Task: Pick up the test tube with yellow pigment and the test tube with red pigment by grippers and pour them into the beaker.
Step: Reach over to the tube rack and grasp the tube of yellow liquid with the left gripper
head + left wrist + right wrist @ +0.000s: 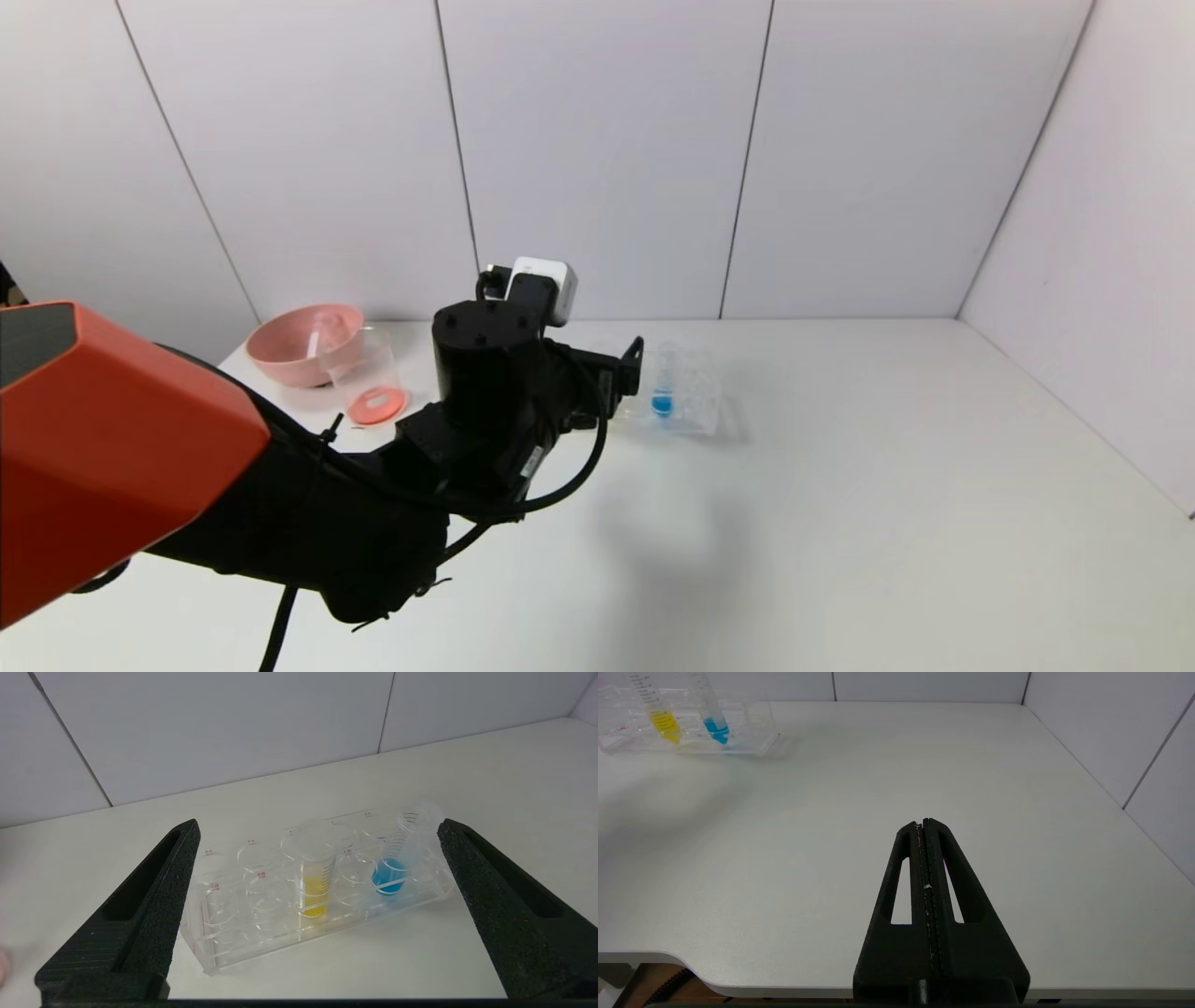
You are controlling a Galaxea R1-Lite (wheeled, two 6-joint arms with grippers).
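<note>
My left end effector (308,914) gaped wide before the rack (261,947), framing the yellow-pigment test tube (314,877) for grasping; my right end effector (924,823) rested closed.

Tubes in rack (280,933): two, one yellow (314,877) and one blue (397,858). Beaker (366,373): one. Pink bowl (303,343): one. Grippers: two, left (317,868) and right (923,823).

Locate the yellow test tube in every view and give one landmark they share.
Head view: not visible; the left arm hides that part of the rack.
Left wrist view: yellow test tube upright in the rack, mid-picture.
Right wrist view: near the top-left corner.
Shared landmark: the blue test tube.
</note>
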